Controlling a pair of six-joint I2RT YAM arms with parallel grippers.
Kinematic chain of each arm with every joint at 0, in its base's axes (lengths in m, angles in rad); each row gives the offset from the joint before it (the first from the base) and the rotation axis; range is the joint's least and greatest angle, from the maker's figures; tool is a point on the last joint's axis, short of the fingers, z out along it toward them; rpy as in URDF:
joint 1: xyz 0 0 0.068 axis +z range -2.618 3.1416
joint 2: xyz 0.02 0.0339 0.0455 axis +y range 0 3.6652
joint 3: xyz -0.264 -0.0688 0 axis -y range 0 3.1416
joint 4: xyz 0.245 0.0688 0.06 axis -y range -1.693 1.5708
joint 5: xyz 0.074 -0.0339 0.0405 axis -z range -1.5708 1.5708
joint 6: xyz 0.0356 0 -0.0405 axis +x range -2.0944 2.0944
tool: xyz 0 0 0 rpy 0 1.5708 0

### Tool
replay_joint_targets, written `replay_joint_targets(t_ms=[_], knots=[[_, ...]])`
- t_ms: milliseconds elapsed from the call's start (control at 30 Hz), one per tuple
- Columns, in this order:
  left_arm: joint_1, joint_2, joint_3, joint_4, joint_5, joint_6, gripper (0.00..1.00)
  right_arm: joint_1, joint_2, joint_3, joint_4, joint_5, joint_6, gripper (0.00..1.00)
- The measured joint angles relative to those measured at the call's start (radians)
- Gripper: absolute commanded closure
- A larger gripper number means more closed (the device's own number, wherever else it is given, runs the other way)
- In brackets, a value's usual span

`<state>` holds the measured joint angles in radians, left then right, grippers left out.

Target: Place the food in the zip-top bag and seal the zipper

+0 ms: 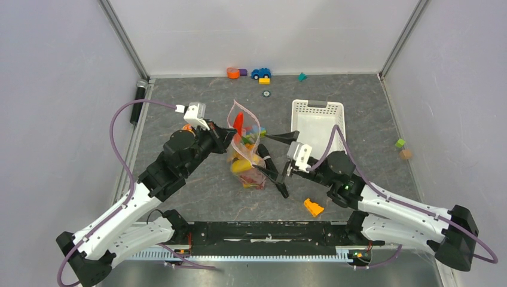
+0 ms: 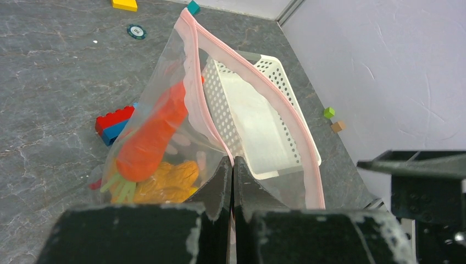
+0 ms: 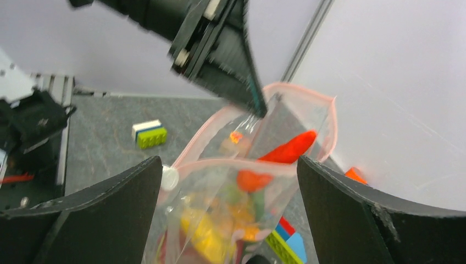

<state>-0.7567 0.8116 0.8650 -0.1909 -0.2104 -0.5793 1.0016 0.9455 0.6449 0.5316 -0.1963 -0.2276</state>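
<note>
The zip-top bag [image 1: 246, 154] stands upright at mid-table, its mouth gaping. My left gripper [image 1: 229, 135] is shut on the pink zipper [image 2: 286, 115] edge, pinched at its fingertips [image 2: 232, 165]. Inside the bag lies the food: an orange carrot [image 2: 151, 135], a red chili [image 3: 288, 148], yellow pieces [image 3: 206, 234] and some green. My right gripper [image 1: 276, 161] is open wide just right of the bag. In the right wrist view its fingers [image 3: 115, 203] flank the bag [image 3: 242, 203] without touching it.
A white lattice basket [image 1: 317, 122] stands to the right of the bag. An orange wedge block [image 1: 313, 207] lies near the right arm. Building bricks [image 2: 112, 124] lie beside the bag. Small toys [image 1: 260, 73] line the far edge, and two cubes [image 1: 402, 147] sit at the right.
</note>
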Motion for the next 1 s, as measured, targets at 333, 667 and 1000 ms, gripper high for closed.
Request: replay_joint_targets(t_ms=[333, 667, 1000], knots=[[0.000, 0.017, 0.001, 0.003, -0.004, -0.030, 0.98, 0.000, -0.046, -0.171, -0.025, -0.074, -0.059, 0.11], [0.000, 0.022, 0.006, -0.001, -0.019, -0.039, 0.98, 0.000, 0.020, -0.171, 0.103, -0.042, -0.019, 0.63], [0.000, 0.007, 0.018, -0.036, -0.051, -0.039, 0.98, 0.000, 0.051, -0.171, 0.159, 0.056, 0.051, 1.00]])
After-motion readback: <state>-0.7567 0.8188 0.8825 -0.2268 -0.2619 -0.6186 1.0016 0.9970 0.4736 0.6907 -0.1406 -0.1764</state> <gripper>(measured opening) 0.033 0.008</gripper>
